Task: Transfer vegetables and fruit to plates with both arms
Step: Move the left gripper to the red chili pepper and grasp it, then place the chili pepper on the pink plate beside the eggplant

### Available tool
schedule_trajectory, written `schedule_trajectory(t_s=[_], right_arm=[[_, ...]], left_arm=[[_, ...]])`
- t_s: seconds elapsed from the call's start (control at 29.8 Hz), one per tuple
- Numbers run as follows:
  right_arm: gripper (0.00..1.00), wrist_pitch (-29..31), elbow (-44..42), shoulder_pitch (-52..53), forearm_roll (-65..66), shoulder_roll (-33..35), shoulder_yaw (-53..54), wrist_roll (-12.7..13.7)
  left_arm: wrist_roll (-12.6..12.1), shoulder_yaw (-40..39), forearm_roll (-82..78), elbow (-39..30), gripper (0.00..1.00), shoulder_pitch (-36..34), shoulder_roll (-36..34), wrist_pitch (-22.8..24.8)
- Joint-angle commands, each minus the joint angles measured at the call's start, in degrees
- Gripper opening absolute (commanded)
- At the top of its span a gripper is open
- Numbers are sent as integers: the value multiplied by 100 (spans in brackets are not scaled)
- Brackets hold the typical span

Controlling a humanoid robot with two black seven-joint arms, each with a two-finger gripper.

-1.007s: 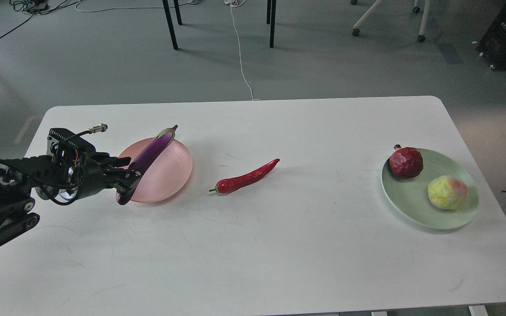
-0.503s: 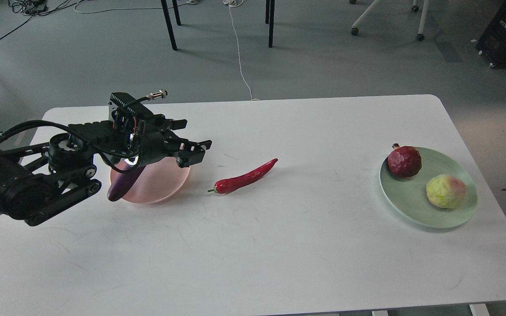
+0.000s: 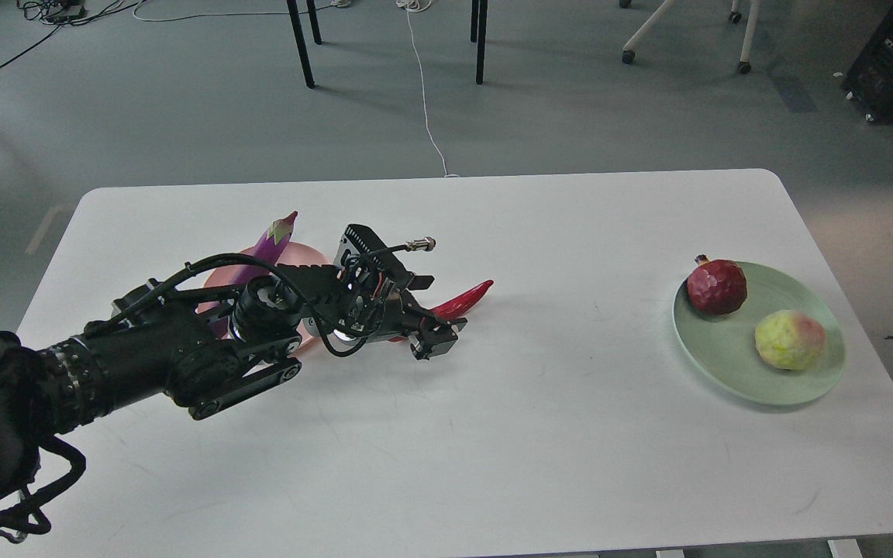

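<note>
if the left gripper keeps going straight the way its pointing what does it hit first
Most likely the red chili pepper. The left gripper points right and slightly down, open, with the pepper lying between or just behind its fingers. Depth is unclear from this single view, so it may instead meet the table.

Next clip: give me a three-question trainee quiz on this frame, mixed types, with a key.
1. True or false: the chili lies on the pink plate.
2. Which plate holds both fruits? A) pink B) green C) neither
3. Fill in: the left gripper is at the ___.

Key
1. False; it lies on the table, beside that plate.
2. B; the pomegranate and the yellow-green fruit sit there. The eggplant rests on the pink one.
3. Chili; its jaws are open, one on each side.
</note>
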State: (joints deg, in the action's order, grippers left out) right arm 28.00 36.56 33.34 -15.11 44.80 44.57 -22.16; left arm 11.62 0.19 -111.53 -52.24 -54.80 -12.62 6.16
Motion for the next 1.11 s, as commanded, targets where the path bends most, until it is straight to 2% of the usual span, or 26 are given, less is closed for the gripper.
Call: schedule_trajectory(t_s=[0.0, 0.13, 0.54, 0.77, 0.84, 0.94, 1.07], right_arm=[[99, 0, 9, -3, -1, -15, -1, 1], [99, 0, 18, -3, -1, -50, 8, -8], [99, 0, 27, -3, -1, -42, 34, -8], [99, 0, 27, -3, -1, -33, 34, -8], [99, 0, 18, -3, -1, -15, 34, -8], [99, 0, 9, -3, -1, -7, 34, -8], [99, 0, 9, 6, -1, 2, 34, -8]], left_arm=[[16, 174, 0, 3, 62, 13, -39, 0], [16, 183, 0, 38, 51, 22, -83, 0], [7, 166, 0, 170, 50, 172, -118, -27], [7, 122, 0, 153, 32, 172, -223, -27], [7, 96, 9, 100, 28, 145, -294, -27], [16, 52, 35, -49, 26, 93, -469, -35], [-1, -124, 53, -716, 26, 40, -1127, -115]])
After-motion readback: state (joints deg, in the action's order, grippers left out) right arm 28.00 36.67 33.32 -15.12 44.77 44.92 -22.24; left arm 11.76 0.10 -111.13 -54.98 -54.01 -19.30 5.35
